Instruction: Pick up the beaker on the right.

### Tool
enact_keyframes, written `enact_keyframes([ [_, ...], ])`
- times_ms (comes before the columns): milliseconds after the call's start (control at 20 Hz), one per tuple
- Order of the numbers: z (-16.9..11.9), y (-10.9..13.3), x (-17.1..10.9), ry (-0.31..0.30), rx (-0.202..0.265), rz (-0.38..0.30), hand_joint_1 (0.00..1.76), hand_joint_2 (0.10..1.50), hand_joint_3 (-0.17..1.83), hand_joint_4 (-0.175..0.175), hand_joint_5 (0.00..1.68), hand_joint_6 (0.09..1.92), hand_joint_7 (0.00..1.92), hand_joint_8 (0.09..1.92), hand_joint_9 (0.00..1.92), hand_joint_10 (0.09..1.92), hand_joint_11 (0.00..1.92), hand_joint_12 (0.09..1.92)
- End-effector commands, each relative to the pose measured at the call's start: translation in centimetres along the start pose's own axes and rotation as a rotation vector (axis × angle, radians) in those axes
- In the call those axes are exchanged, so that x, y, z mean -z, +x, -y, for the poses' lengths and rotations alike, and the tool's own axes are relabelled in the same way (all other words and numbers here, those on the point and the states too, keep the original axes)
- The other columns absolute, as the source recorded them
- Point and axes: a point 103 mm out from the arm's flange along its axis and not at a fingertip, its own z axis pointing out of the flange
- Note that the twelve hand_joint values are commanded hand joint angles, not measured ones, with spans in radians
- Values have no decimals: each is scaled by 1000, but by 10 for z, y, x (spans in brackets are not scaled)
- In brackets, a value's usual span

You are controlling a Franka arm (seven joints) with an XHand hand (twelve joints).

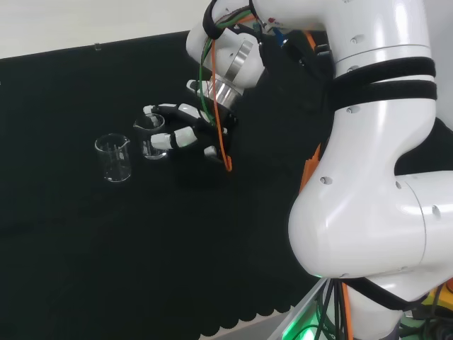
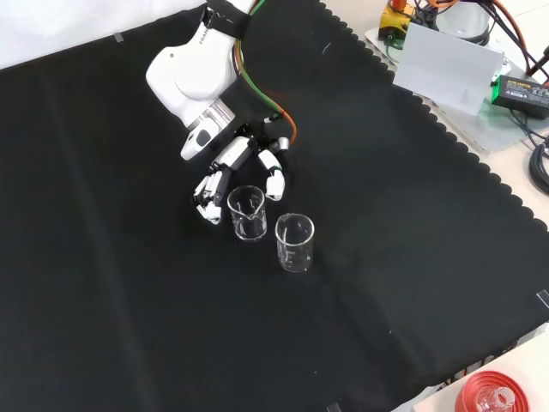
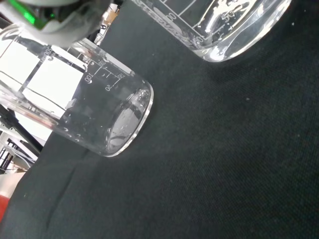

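Observation:
Two clear glass beakers stand upright on the black cloth. In the head view the right beaker (image 1: 152, 137) stands between the fingers of the hand (image 1: 190, 132), and the left beaker (image 1: 113, 158) stands apart from it. From the front, the hand (image 2: 238, 165) reaches down from the top, its fingers (image 2: 207, 199) spread on both sides of the farther beaker (image 2: 247, 212); the nearer beaker (image 2: 294, 243) stands free. The fingers look fairly straight, and contact with the glass cannot be told. The wrist view shows one beaker's base (image 3: 227, 27) very close and the other beaker (image 3: 99, 117) beyond it.
The arm's white links (image 1: 368, 142) rise at the head view's right. Boxes and cables (image 2: 463, 51) lie off the cloth's scalloped edge at the front view's upper right, and a red ribbed stand (image 2: 489, 396) sits at its lower right corner.

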Motion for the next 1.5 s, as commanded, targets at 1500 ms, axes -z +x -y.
enact_keyframes([
  [1500, -17, 3, -10, -44, 12, -27, 804, 527, 600, -70, 488, 87, 351, 675, 439, 678, 0, 1244],
])
